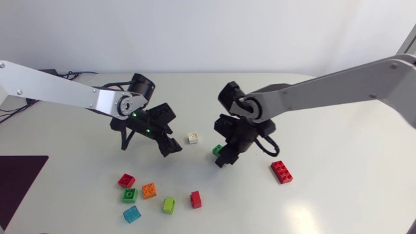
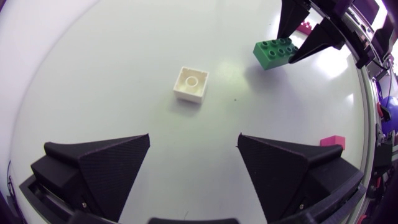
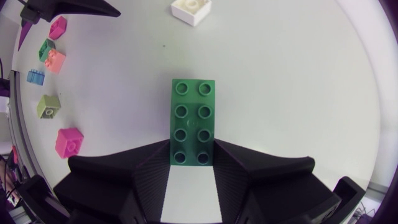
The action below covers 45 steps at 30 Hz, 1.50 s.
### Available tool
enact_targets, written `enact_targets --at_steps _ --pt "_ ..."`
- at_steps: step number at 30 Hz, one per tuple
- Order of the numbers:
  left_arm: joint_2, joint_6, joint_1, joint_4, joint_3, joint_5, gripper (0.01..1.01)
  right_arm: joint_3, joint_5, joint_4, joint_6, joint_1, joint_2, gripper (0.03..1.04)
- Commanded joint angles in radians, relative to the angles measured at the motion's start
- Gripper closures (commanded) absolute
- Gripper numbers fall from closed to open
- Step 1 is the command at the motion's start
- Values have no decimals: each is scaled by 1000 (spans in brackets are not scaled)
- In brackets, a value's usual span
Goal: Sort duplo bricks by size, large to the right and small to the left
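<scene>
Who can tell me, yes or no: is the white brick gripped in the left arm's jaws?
No, the white brick lies on the table ahead of the left arm's open jaws, touching neither of them.

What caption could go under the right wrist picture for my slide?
Right gripper shut on a long green brick, small white brick lying ahead.
</scene>
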Motion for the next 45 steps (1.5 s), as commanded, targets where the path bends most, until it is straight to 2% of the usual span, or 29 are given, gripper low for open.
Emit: enact_targets --at_steps 1,9,13,14,17,20,21,25,28,29,30,31,32,40,42,45 --pt "36 -31 -33 6 56 14 44 -103 1 11 -11 -33 -75 780" --pt "114 -60 -102 4 165 -11 44 -433 -15 19 -84 -228 -343 779" --pt "168 -61 -115 -2 228 -24 44 -522 -39 16 -106 -258 -414 761" --pt "186 -60 -116 -10 251 -29 44 -537 -44 11 -106 -258 -432 720" --pt "223 -32 -115 -20 287 -40 46 -575 -61 -10 -98 -234 -492 336" --pt "244 8 -98 -33 313 -41 48 -601 -68 -30 -81 -205 -543 121" --pt "252 20 -93 -37 320 -41 49 -611 -75 -32 -78 -200 -552 79" --pt "278 75 -78 -99 350 -40 82 -629 -82 -27 -77 -205 -563 70" --pt "289 103 -69 -134 347 -38 189 -624 -84 -35 -83 -212 -575 70" --pt "296 114 -67 -146 347 -38 266 -621 -84 -42 -84 -212 -578 70" --pt "299 118 -67 -152 346 -37 393 -620 -85 -44 -86 -212 -581 70" --pt "299 118 -66 -154 341 -31 562 -617 -87 -44 -86 -211 -584 70" --pt "299 118 -66 -154 335 -28 795 -612 -87 -44 -84 -206 -584 70" --pt "226 160 -87 -186 220 8 805 -557 -85 -38 -91 -185 -555 72" --pt "151 181 -84 -189 136 9 810 -549 -87 -33 -94 -182 -543 72" --pt "16 224 -35 -189 -6 9 810 -548 -88 -19 -101 -179 -526 72"
